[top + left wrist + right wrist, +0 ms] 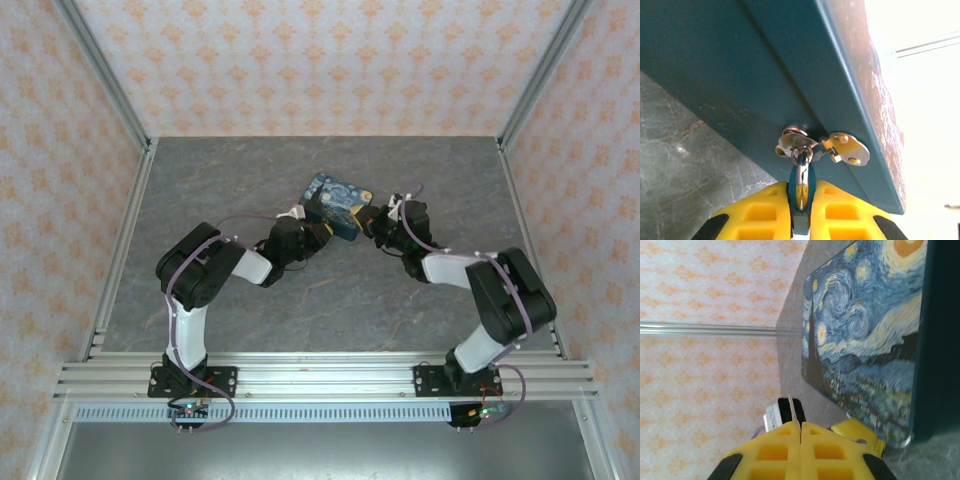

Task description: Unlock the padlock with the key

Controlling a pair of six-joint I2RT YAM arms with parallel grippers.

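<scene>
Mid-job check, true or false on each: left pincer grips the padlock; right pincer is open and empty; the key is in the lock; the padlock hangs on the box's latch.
1. The left pincer is shut on the padlock: true.
2. The right pincer is open and empty: false; it is shut on the key.
3. The key is in the lock: false; its tip sticks out free above the right pincer.
4. The padlock hangs on the latch of the box: true.
</scene>
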